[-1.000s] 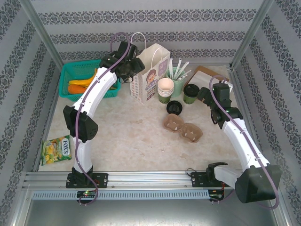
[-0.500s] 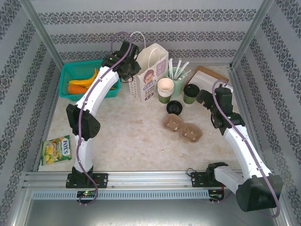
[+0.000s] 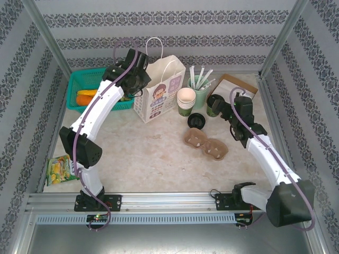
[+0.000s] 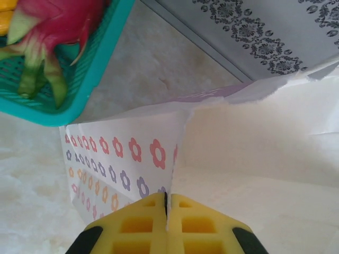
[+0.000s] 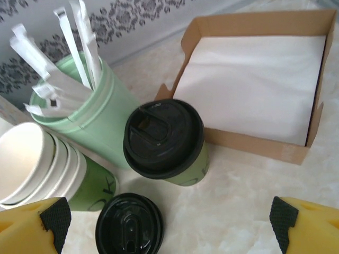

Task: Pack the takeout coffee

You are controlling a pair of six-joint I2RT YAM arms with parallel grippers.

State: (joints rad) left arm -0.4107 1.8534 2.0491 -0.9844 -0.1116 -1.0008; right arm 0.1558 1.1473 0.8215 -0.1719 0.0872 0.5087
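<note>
A pulp carrier lies near the middle of the table, and a loose lid lies just behind it. Past these, the right gripper has moved in toward the coffee. Its jaws are spread wide, one to each side of the cup and neither touching it, so the coffee is not yet held.

The coffee stands on the table between the tumbler of straws and the napkin box, just right of the stacked cups. It is upright, its long axis vertical and its black lid on top. The sip opening is turned toward the tumbler.

Farther left, the left gripper has just pressed shut, pinching the rim of the bag. The bag has slid left, away from the cups, and now leans beside the basket. I judge the bag is being held ready, with the cup's pickup the next step.
</note>
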